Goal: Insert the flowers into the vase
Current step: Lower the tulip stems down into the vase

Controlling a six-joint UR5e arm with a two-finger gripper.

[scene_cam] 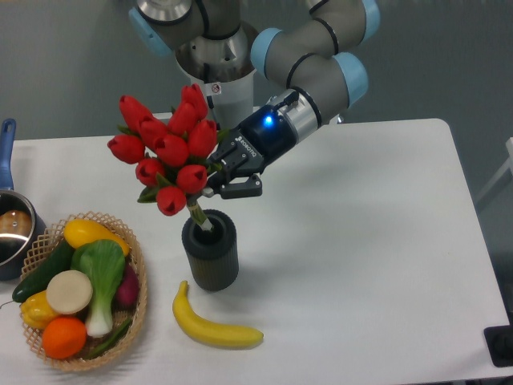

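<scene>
The end effector (227,180) is clamped on the flowers (164,148) just below the buds, which lean up and left of it. Their stem ends hover over the mouth of the vase (210,250), standing mid-worktop (377,265) toward the front edge.

White table (385,241) (vase (211,258), banana (215,327), basket (136,297))

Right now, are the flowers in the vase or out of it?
Still out: the flowers' stem end hovers over the vase mouth, tilted, buds well above, gripper holding them.
</scene>
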